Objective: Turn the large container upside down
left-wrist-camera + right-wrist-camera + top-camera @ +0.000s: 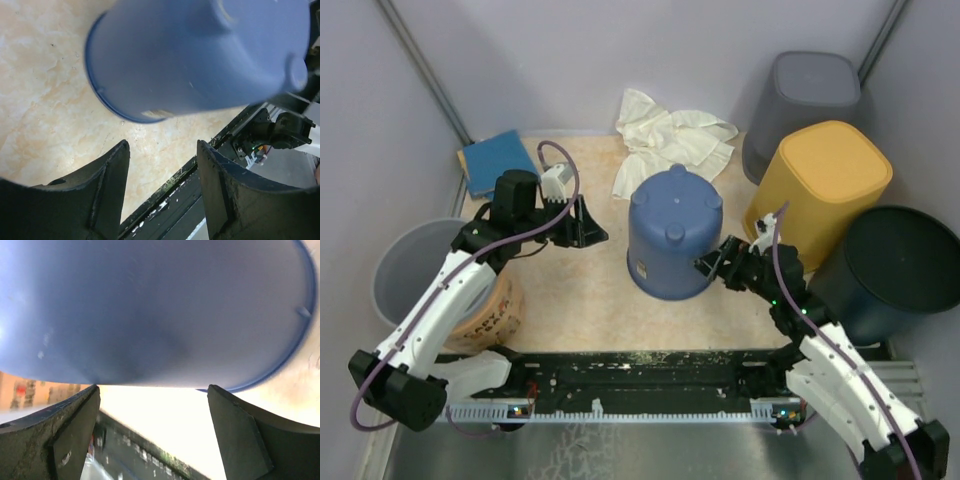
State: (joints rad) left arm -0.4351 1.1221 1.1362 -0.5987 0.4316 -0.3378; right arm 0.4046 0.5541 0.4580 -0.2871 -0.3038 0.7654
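**A:** From above, which step are you on?

**B:** The large container (672,232) stands mid-table (580,310), footed base up and rim down. I judge the flip done and the letting-go in hand. My left pincer (588,228) hangs released to its left, apart from it. My right pincer (713,265) is spread wide at its right flank (touching or just clear, I cannot tell).

**A:** And the left wrist?

**B:** My fingers (112,170) stand apart with nothing between them. The large container (200,55) is ahead, and its rim seems to sit on the pale marbled table (40,90).

**A:** The right wrist?

**B:** The blue wall of the large container (150,310) fills the view beyond my fingers (75,420). They gape, and nothing sits between them.

**A:** What does the next move call for?

**B:** Moving the left arm in and shifting the large container a little further back. Room is tight on the right, where a yellow bin (820,190), a dark bin (895,270) and a grey bin (805,100) crowd that arm. A crumpled cloth (670,140) lies behind the large container. A blue pad (498,162) and a grey bucket (405,270) sit on the left.
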